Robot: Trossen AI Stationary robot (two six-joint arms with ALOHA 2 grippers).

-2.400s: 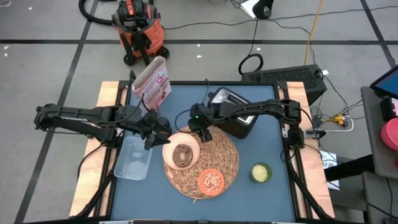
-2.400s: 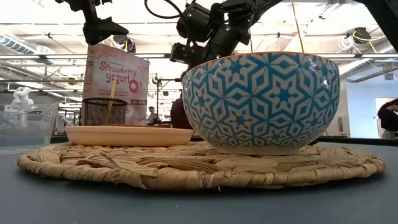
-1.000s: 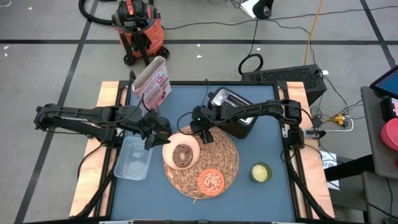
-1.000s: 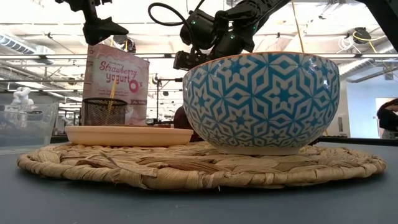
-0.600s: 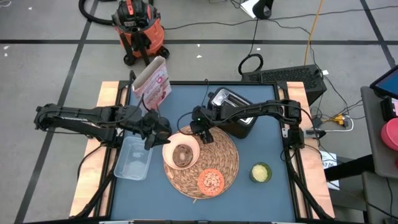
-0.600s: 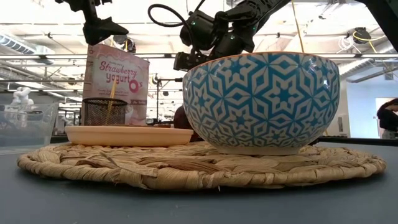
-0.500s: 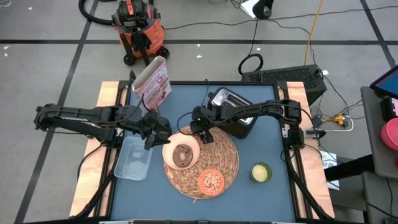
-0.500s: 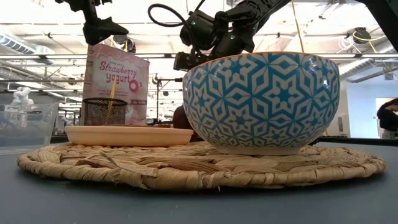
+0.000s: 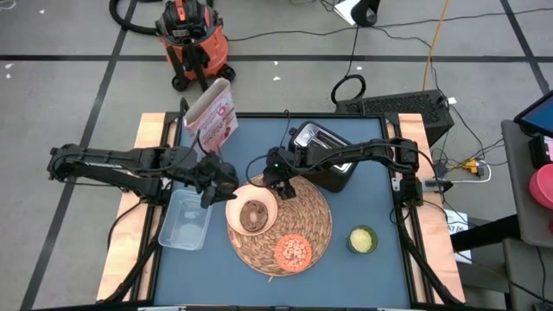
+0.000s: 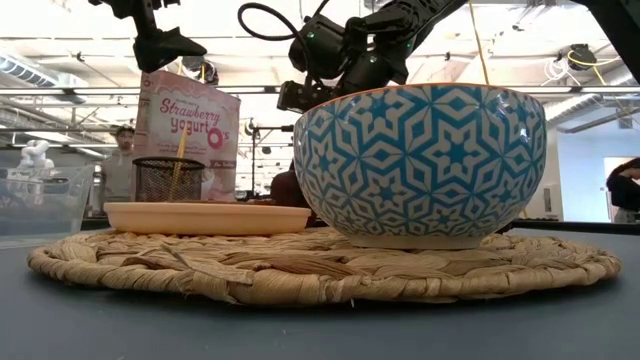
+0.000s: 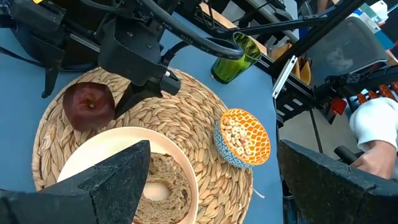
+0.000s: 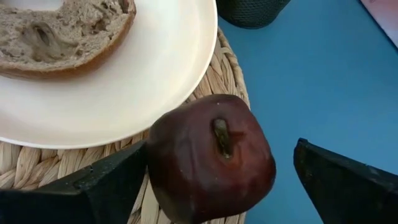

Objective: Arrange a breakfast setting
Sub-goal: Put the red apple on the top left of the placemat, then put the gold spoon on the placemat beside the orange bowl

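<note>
**Right claw open around the dark-red fruit at the mat's far edge**

The round woven straw placemat (image 9: 281, 226) lies on the blue tabletop (image 9: 371, 194), just right of centre. On its left part sits the cream plate (image 9: 251, 210), holding a brown bagel (image 12: 59, 34). The small orange dish (image 9: 293, 251) of cereal sits on the mat's near part, apart from the plate.

The dark-red fruit (image 12: 211, 155) rests stem up on the mat's far edge, just beside the plate's rim. The right claw (image 9: 281, 186) is low over it, fingers (image 12: 102, 180) spread wide on either side; whether they touch it cannot be told.

The left claw (image 9: 216, 183) hangs open, holding nothing, over the plate's left rim, next to the clear plastic tub (image 9: 185, 219).

The pink-white cereal box (image 9: 212, 116) stands at the far left corner. A small green cup (image 9: 362, 239) stands right of the mat, and a dark toaster (image 9: 324, 155) sits beyond it.
</note>
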